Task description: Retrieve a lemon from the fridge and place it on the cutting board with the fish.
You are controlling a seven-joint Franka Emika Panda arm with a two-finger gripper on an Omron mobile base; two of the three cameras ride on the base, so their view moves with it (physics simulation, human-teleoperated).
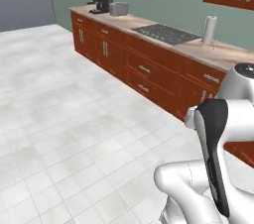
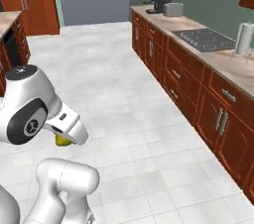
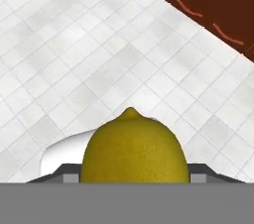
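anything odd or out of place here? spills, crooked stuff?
Nothing stands out. The lemon sits between the gripper fingers above bare floor tiles. On the counter, the coffee machine, toaster and paper towel roll stand upright; drawers are shut.

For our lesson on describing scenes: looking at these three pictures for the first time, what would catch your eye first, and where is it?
The bright yellow lemon looms at the bottom of the hand view, carried in the gripper above the white tiled floor. Next comes the row of red-brown cabinets along the wall, with a dark cooktop and a coffee machine on the counter.
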